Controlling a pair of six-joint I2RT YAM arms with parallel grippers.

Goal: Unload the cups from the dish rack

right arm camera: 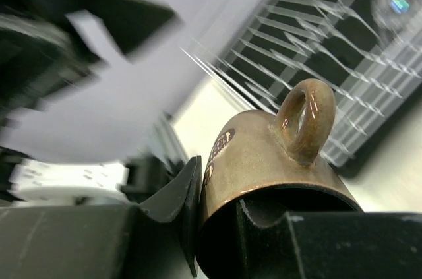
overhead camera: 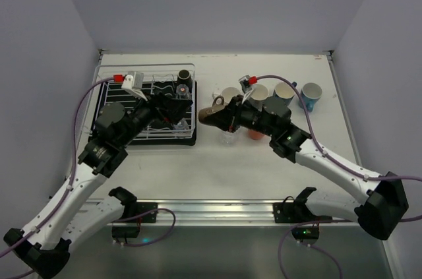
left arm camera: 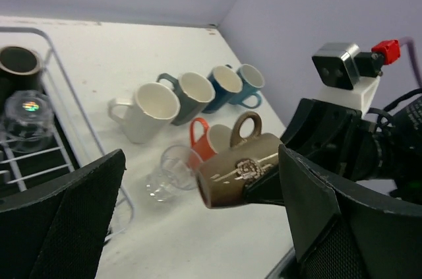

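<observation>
White table boxed in by pale lilac walls, and the dish rack sits toward the left on its black tray. We can see the left gripper hanging over the right end of the rack, fingers spread wide and nothing between them. The right gripper is where the action is: it's clamped on the wall of the brown mug, one finger inside the mouth and one outside, as far as the right wrist view shows. That mug is held on its side, handle up, base pointing toward the rack, just off the rack's right edge. It's well clear of the table

Two cups are in the rack near its far right corner: a dark brown cup and right beside it a glass tumbler. Out on the table there's a row along the far side, left to right in the top view: cream mug, grey mug, dark blue mug, light blue mug. In front of that row an orange mug and a second tumbler sit just beside each other, partly behind the held mug in the left wrist view
</observation>
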